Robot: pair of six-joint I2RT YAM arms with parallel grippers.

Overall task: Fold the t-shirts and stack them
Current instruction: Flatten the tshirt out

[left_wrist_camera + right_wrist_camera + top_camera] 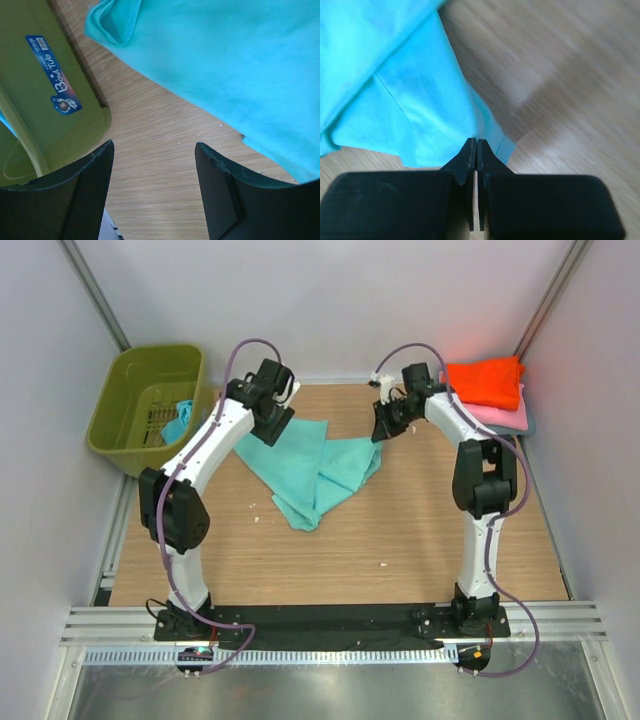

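Overhead, an olive-green basket (110, 430) sits at the far left corner of the wooden surface (400, 540), with one crumpled teal cloth (178, 420) inside. A teal t-shirt (320, 470) lies spread mid-surface. The left hand (152, 150) hovers open and empty over its left edge. The right hand (474, 145) is pinched closed on its right hem. An orange t-shirt (485, 380) tops a pink one (500, 418) at the far right.
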